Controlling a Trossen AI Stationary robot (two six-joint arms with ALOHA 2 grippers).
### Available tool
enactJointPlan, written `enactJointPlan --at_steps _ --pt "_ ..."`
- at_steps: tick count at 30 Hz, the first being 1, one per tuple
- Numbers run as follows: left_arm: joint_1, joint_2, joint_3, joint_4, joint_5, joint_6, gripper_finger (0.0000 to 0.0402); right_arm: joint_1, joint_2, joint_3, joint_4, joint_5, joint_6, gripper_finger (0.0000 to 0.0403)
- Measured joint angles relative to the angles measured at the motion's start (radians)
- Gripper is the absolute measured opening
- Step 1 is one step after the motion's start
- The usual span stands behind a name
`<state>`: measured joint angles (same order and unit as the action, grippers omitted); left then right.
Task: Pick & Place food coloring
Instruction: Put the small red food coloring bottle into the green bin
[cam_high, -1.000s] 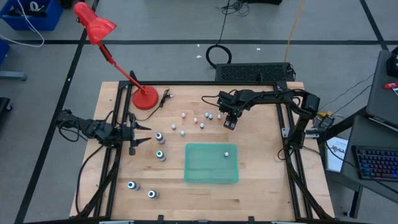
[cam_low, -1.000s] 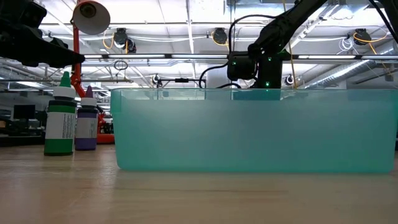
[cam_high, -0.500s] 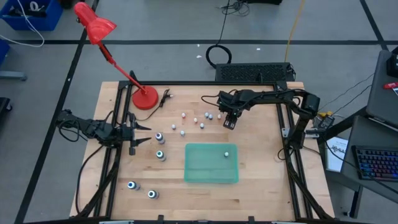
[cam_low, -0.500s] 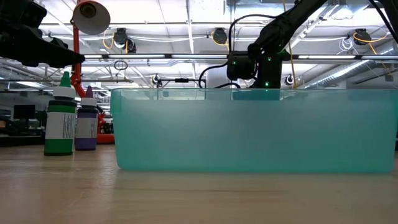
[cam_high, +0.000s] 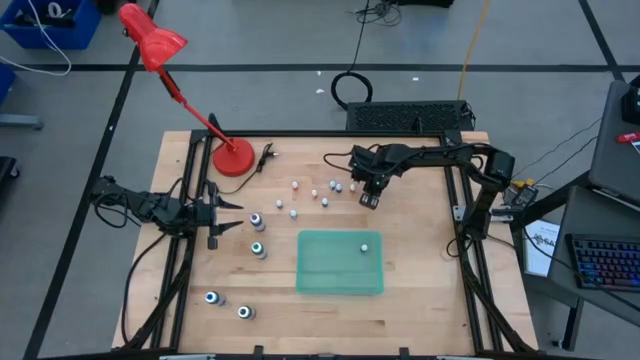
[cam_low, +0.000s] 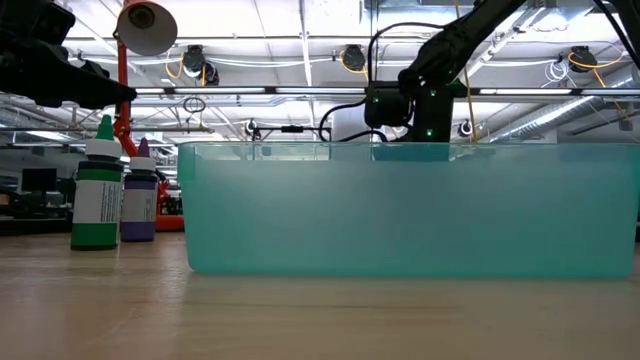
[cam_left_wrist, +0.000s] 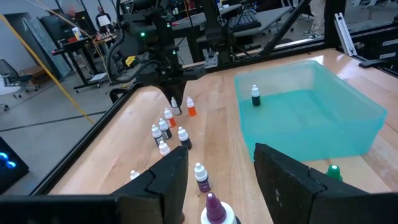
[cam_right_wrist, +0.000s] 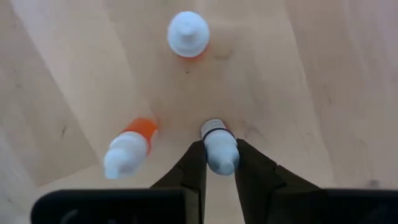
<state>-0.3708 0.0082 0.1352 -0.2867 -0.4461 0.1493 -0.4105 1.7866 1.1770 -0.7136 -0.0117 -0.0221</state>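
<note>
a wooden table (cam_high: 420, 300) carries a teal bin (cam_high: 340, 275) with one small bottle (cam_high: 365, 246) inside. beyond the bin, the right gripper (cam_right_wrist: 219, 163) clamps a white-capped food coloring bottle (cam_right_wrist: 219, 149) among the cluster of small bottles (cam_high: 312, 195). the left gripper (cam_high: 232, 216) hovers parted and empty at the table's left edge, beside larger bottles (cam_high: 257, 235).

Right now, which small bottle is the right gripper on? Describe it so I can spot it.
Look behind the teal bin, in the cluster of tiny bottles. The right gripper is shut on the dark-banded bottle; unlike the orange-banded bottle beside it, it sits between the fingers.
</note>
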Motion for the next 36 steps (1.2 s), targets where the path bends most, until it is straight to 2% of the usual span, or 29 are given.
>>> enactJointPlan --at_steps 6,12,15,19,24,29,32,36 --pt "0.000 0.000 0.000 0.000 0.000 0.000 0.0186 0.025 -0.026 0.001 -0.006 0.027 -0.027 0.0046" --pt "0.000 0.000 0.000 0.000 0.000 0.000 0.0186 0.068 -0.162 0.041 -0.056 0.098 -0.007 0.0046" --pt "0.000 0.000 0.000 0.000 0.000 0.000 0.0186 0.125 -0.249 0.053 -0.059 0.106 0.039 0.0046" --pt "0.000 0.000 0.000 0.000 0.000 0.000 0.0186 0.268 -0.306 0.096 -0.087 0.126 0.110 0.0046" --pt "0.000 0.000 0.000 0.000 0.000 0.000 0.0186 0.451 -0.231 0.298 -0.288 0.169 0.209 0.0046" --pt "0.000 0.000 0.000 0.000 0.000 0.000 0.0186 0.548 -0.102 0.550 -0.496 0.171 0.264 0.0046" --pt "0.000 0.000 0.000 0.000 0.000 0.000 0.0186 0.580 -0.067 0.559 -0.498 0.164 0.303 0.0046" --pt "0.000 0.000 0.000 0.000 0.000 0.000 0.0186 0.623 -0.051 0.490 -0.481 0.118 0.381 0.0046"
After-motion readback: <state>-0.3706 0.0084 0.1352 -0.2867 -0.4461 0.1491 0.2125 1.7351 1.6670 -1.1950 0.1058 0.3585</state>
